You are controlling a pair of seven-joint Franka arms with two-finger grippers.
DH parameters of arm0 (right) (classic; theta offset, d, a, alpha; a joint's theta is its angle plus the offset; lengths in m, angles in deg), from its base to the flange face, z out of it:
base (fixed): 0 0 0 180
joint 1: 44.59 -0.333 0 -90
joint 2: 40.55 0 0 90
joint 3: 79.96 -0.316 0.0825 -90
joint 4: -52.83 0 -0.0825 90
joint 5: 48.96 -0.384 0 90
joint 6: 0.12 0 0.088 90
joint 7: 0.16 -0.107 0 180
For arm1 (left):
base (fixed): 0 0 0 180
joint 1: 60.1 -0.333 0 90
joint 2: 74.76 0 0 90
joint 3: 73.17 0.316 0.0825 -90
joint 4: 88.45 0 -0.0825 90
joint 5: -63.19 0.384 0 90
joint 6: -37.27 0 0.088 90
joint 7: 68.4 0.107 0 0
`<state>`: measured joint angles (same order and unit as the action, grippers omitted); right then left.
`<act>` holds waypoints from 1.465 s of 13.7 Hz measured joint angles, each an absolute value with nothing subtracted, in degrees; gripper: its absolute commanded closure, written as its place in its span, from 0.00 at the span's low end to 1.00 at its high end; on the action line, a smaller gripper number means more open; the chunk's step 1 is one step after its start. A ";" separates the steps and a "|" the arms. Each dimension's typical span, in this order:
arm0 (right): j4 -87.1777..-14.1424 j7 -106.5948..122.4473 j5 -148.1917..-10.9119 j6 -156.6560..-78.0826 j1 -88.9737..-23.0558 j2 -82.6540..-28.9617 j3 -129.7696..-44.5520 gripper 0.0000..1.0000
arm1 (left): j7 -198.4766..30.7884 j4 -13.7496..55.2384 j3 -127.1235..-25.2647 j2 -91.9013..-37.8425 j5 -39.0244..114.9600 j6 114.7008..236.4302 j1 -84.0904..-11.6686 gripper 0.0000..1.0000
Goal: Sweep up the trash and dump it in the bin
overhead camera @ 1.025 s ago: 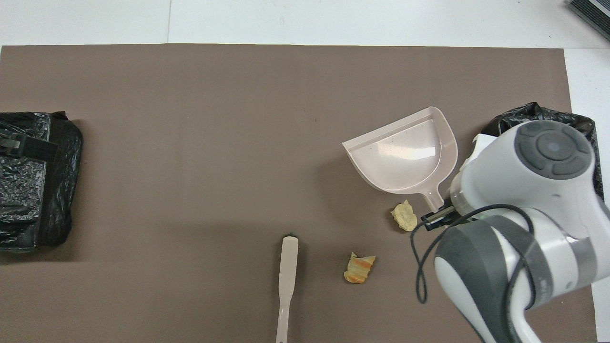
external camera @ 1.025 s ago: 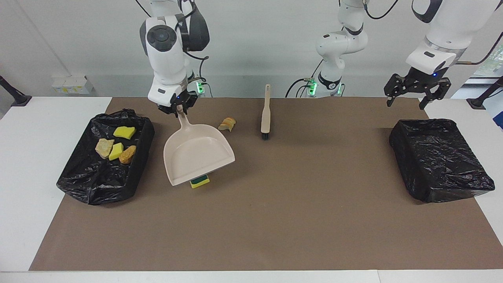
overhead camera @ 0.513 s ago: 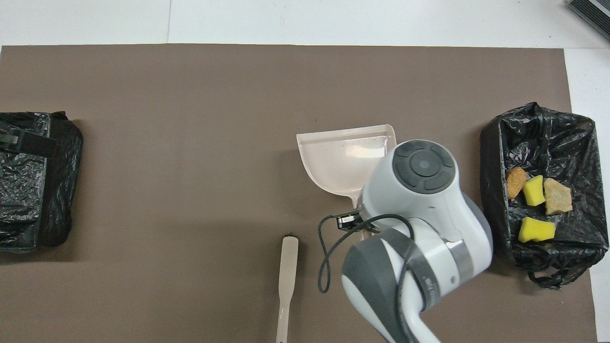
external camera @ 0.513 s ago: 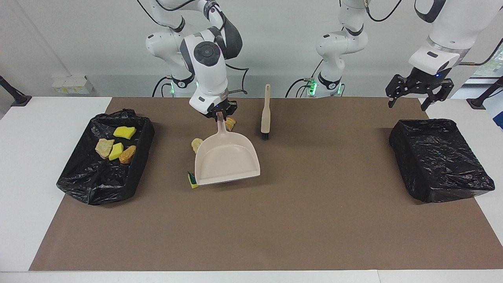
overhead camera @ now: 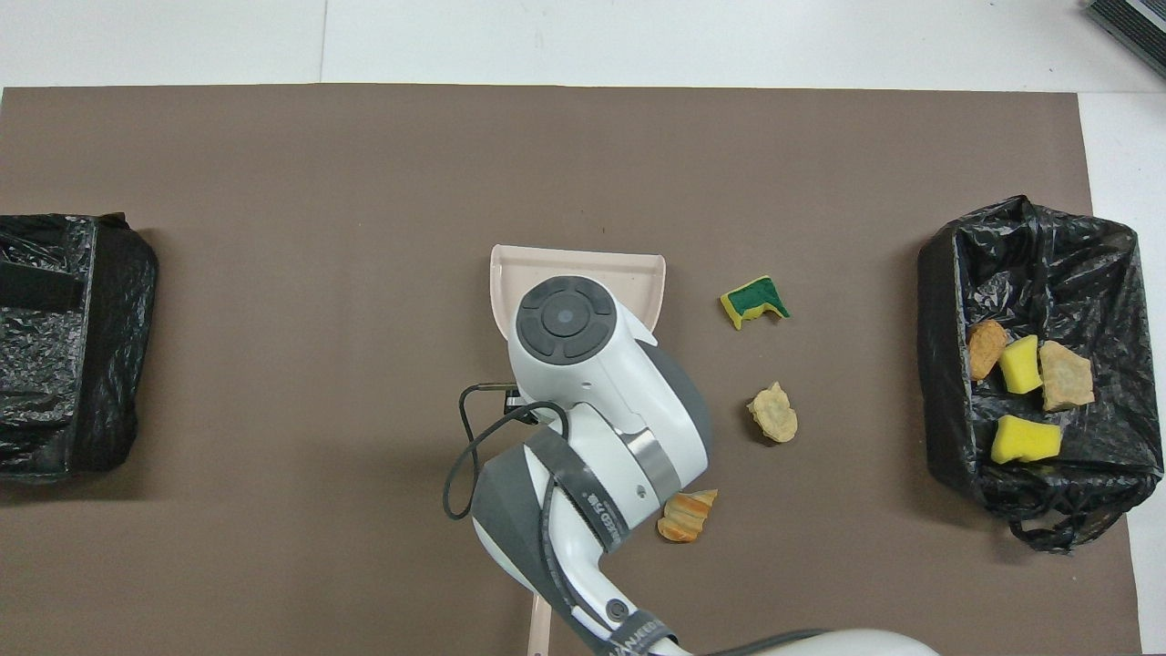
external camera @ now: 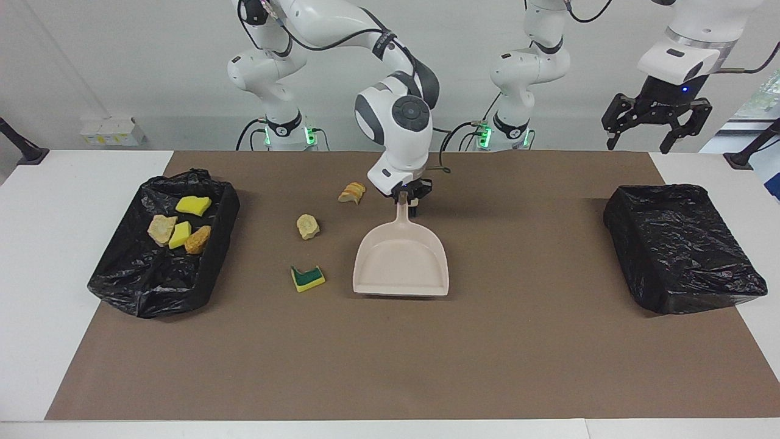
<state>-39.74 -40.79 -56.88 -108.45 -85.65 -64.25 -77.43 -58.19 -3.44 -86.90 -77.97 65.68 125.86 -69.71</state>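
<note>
The right hand (external camera: 407, 197), at the upper middle of the facing frame, is pinched shut on the handle of the beige dustpan (external camera: 401, 264), whose pan is held at the frame's centre over the brown mat (external camera: 487, 353) covering the tabletop. In the frame's upper right the left hand (external camera: 657, 122) hangs with its fingers spread wide, above the closed black bag (external camera: 682, 247). Three pieces of trash lie loose on the mat beside the dustpan, a green-backed sponge (external camera: 308, 278), a beige lump (external camera: 307, 225) and an orange-tan chunk (external camera: 352, 191), while four more (external camera: 180, 224) sit in the open black-lined bin (external camera: 158, 274) at the frame's left.
</note>
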 measured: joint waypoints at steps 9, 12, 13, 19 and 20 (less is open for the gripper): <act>-35.97 -37.11 -57.62 -110.39 -85.91 -68.87 -77.43 0.00 | -58.19 -3.42 -87.13 -77.94 65.71 125.62 -69.64 0.00; -35.50 -34.76 -57.62 -109.65 -88.13 -67.80 -77.62 0.00 | -58.19 -3.42 -87.19 -77.94 65.73 125.60 -69.63 0.00; -35.51 -34.66 -57.62 -108.31 -88.81 -67.21 -77.79 0.00 | -58.19 -3.42 -87.11 -77.94 65.75 125.60 -69.68 0.00; -42.43 -38.18 -61.21 -101.16 -91.45 -61.83 -78.27 0.00 | -58.21 -3.42 -86.94 -77.95 65.89 125.50 -69.50 0.00; -45.82 -40.70 -62.76 -101.17 -92.56 -60.03 -78.32 0.00 | -58.21 -3.42 -86.20 -77.94 65.89 125.50 -69.51 0.00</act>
<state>-45.82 -40.70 -62.76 -101.17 -92.56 -60.03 -78.32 -58.21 -3.42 -86.20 -77.94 65.89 125.50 -69.51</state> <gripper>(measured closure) 0.000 0.000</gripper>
